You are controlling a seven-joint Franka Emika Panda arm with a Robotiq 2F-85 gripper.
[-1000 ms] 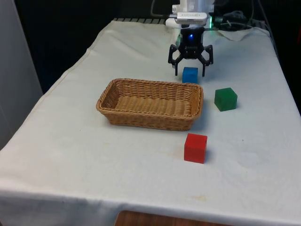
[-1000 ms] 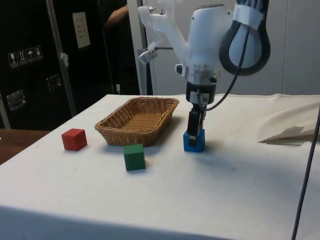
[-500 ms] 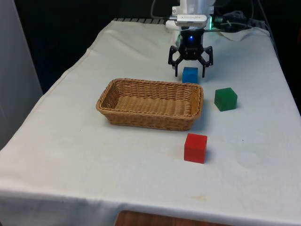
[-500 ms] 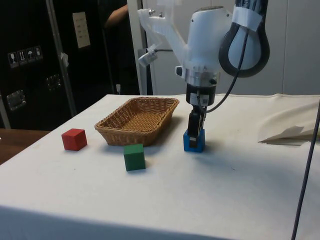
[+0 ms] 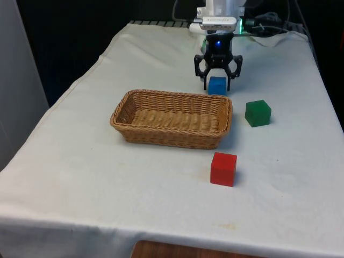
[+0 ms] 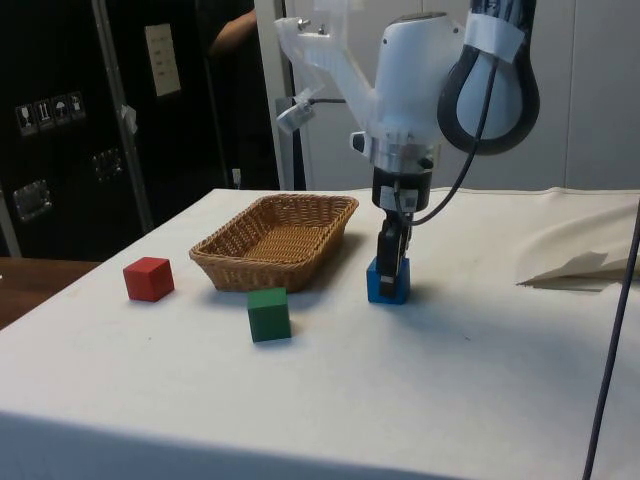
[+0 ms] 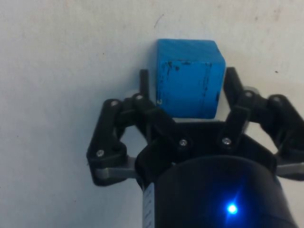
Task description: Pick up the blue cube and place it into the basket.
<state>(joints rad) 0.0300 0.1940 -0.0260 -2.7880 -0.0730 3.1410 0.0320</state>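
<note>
The blue cube (image 5: 217, 86) stands on the white cloth just behind the far right corner of the wicker basket (image 5: 171, 95) in the front view. My black gripper (image 5: 217, 85) is down around it, one finger on each side. In the wrist view both fingers (image 7: 144, 84) are near the flanks of the blue cube (image 7: 190, 78), and the gripper (image 7: 187, 81) is still closing on it. From the side, the blue cube (image 6: 386, 284) still rests on the table beside the basket (image 6: 275, 255), with the gripper (image 6: 390, 266) straight above it.
A green cube (image 5: 258, 113) sits to the front view's right of the basket. A red cube (image 5: 223, 169) lies in front of the basket's near right corner. Folded cloth (image 6: 575, 265) bunches at the side view's right. A person's arm (image 6: 235, 30) shows behind.
The fingers, spread wide on either side of the blue cube before, have drawn in closer to its sides. The arm and the cube have stayed in place.
</note>
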